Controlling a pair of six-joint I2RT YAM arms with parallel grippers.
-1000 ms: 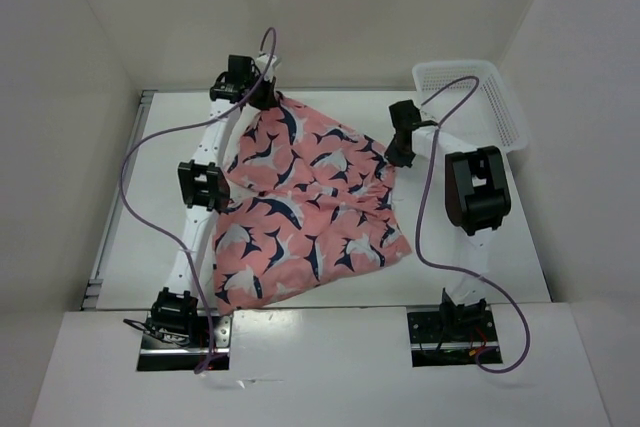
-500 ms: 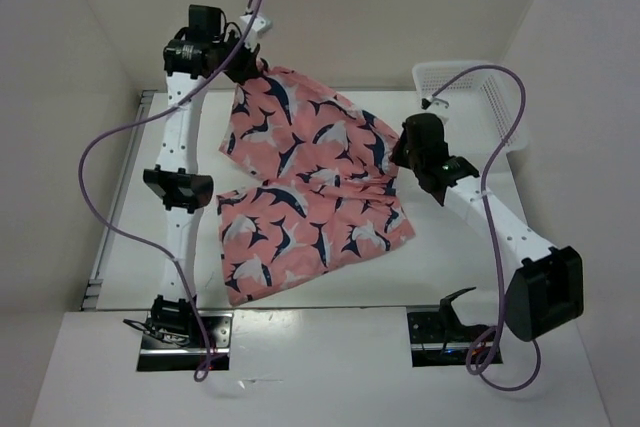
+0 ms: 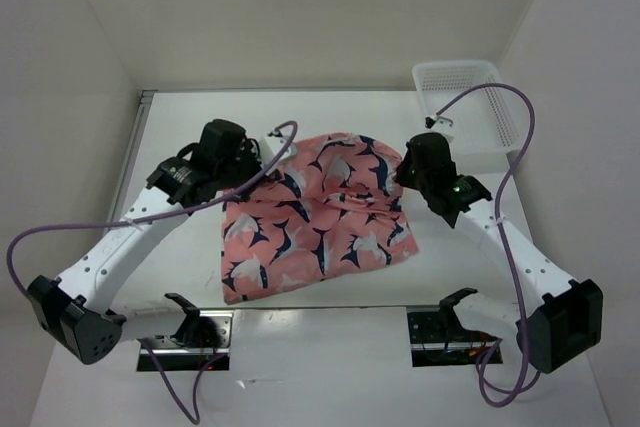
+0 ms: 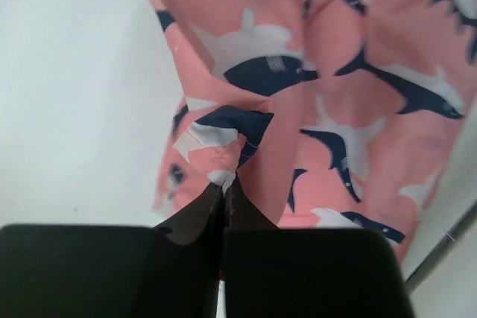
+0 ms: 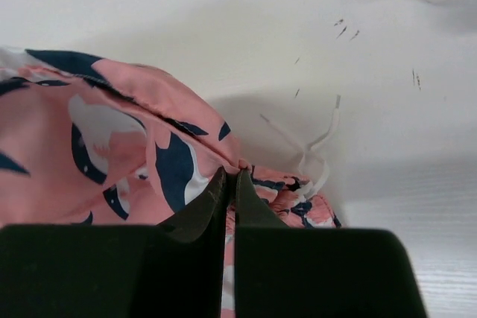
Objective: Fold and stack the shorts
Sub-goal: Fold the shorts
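The salmon-pink shorts (image 3: pixel 320 217) with navy-and-white sharks lie on the white table, their far part lifted and doubled toward the near part. My left gripper (image 3: pixel 262 152) is shut on the fabric's left far corner, and the left wrist view shows its jaws pinching a hem corner of the shorts (image 4: pixel 313 87) at the gripper's (image 4: pixel 225 184) tips. My right gripper (image 3: pixel 402 169) is shut on the right far edge; in the right wrist view the shorts (image 5: pixel 119 132) are pinched at that gripper's (image 5: pixel 232 176) tips, with the white drawstring (image 5: pixel 317 147) lying loose beside them.
A white mesh basket (image 3: pixel 470 97) stands at the table's far right corner. White walls enclose the table on three sides. Purple cables loop from both arms, the left one (image 3: pixel 60 237) over the table's left side.
Both grippers have lifted the far edge of the shorts. The left arm has risen and moved from the back toward the near side.
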